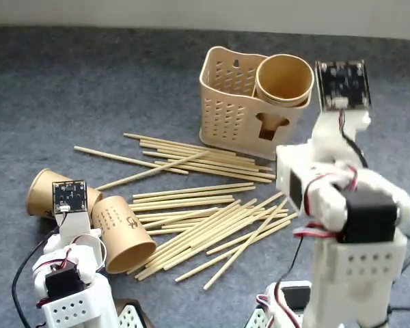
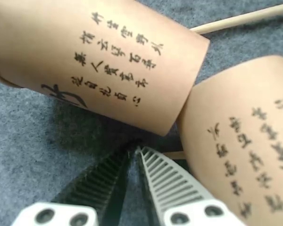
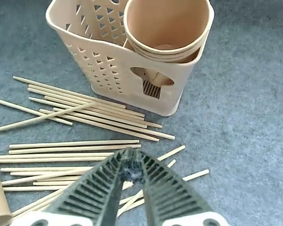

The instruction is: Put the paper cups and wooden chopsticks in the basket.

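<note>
Looks like a hobby robotics bench to me: left arm [image 1: 68, 283] and right arm [image 1: 352, 266] in white plastic, loose red-black servo wires [image 1: 307, 234], grey felt-like cloth [image 1: 89, 89] over the table, pale wall [image 1: 191, 10] behind.

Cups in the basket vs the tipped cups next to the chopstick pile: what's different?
Pose: the stacked tan paper cups stand upright, mouths up; the two loose tan paper cups lie on their sides. Place: the stack sits inside the beige perforated plastic basket; the loose cups are on the grey cloth. Count: the stack is nested, the loose cups are not. Shared: same tan paper.
</note>
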Available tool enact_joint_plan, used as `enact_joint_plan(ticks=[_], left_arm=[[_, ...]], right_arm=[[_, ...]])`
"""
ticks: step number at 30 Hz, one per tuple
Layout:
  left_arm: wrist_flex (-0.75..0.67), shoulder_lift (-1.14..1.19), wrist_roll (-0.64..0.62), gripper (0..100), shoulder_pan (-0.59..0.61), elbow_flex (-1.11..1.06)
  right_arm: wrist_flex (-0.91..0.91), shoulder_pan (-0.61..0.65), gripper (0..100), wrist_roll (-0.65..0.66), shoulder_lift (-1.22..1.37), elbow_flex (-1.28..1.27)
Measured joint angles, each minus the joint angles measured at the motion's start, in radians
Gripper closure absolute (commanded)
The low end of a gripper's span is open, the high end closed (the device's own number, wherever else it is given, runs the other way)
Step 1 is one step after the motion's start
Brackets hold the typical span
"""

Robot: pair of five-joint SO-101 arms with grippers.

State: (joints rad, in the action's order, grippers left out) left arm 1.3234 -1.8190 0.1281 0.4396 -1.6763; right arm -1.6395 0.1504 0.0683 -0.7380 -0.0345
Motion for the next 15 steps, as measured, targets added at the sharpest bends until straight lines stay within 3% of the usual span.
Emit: enact_joint_plan(ticks=[9,15], left_arm=[[0.0,0.0,0.0,99,0.0,0.0],[0.0,0.0,0.0,99,0.0,0.0]], right_arm=[[0.259,0.0,99.2,0.0,-0.446,-0.545],[0.295,0.0,99.2,0.0,-0.69,-0.723]])
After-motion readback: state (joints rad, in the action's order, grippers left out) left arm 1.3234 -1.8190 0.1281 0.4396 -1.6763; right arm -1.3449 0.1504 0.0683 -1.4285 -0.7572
